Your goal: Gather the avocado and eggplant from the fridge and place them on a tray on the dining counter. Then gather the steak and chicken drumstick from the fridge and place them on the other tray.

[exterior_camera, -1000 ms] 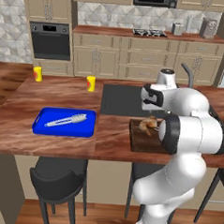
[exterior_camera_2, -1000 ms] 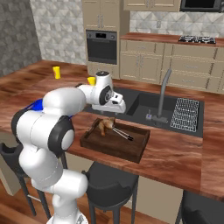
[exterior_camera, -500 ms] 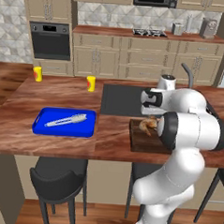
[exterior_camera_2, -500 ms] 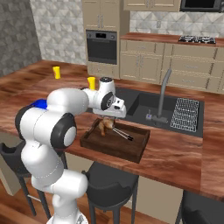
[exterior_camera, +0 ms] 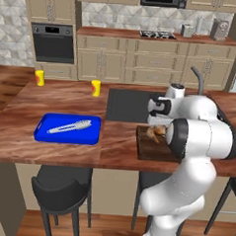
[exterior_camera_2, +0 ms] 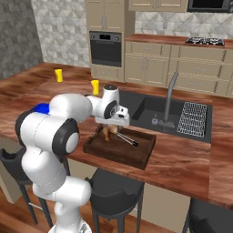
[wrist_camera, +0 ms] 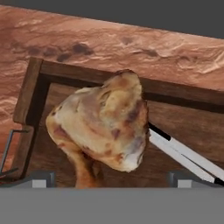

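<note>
Chicken drumstick (wrist_camera: 103, 124) resting in brown tray (exterior_camera_2: 119, 149) on the wooden surface (exterior_camera: 20, 138) — jaws released, spread wide directly above it.

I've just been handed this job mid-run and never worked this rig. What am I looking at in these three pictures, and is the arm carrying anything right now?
The machine is a white robot arm on a driving base, parked at a wooden dining counter in a rendered kitchen. Two pictures come from cameras on the base, behind the arm to its left and right, looking forward and down. The third comes from a camera on the hand, looking along the jaws.

On the counter lie a blue tray holding a pair of tongs, and a brown wooden tray. The brown tray holds a chicken drumstick and another pair of tongs. Two yellow cups stand further back, near a dark sink.

The gripper hangs just above the drumstick with its jaws spread wide. It carries nothing: the drumstick appears to rest in the tray.
</note>
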You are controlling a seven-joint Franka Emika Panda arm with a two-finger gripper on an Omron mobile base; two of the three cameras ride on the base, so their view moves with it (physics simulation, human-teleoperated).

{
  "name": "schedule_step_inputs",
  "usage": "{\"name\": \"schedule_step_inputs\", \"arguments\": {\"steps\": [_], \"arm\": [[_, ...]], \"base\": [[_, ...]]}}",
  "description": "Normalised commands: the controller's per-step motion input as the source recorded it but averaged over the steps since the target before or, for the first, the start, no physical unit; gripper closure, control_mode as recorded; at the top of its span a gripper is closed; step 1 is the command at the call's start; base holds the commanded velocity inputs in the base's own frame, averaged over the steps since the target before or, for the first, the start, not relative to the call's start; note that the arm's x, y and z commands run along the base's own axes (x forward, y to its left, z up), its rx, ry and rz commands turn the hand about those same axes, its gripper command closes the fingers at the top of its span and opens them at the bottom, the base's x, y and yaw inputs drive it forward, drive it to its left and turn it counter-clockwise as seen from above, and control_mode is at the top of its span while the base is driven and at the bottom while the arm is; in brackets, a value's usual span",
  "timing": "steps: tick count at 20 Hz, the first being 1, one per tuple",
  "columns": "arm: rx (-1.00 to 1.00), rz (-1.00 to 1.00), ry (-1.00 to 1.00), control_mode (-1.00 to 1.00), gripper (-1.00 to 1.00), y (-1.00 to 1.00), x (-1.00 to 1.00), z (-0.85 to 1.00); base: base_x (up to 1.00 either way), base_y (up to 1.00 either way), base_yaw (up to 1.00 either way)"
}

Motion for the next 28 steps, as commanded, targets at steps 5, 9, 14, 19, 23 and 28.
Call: {"name": "schedule_step_inputs", "arguments": {"steps": [5,9,14,19,23,28], "arm": [[0.00,0.05,0.00,-1.00,-1.00,0.15,-0.36,-0.03],[0.00,0.01,-0.03,-1.00,-1.00,0.06,-0.38,0.21],[-0.02,0.00,-0.07,-1.00,-1.00,0.02,-0.42,0.57],[-0.01,0.00,-0.05,-1.00,-1.00,0.07,-0.58,0.55],[0.00,0.00,-0.02,-1.00,-1.00,0.15,-0.69,0.50],[0.00,0.00,-0.01,-1.00,-1.00,0.20,-0.78,0.53]], "base": [[0.00,0.00,0.00],[0.00,0.00,0.00],[0.00,0.00,0.00],[0.00,0.00,0.00],[0.00,0.00,0.00],[0.00,0.00,0.00]]}}
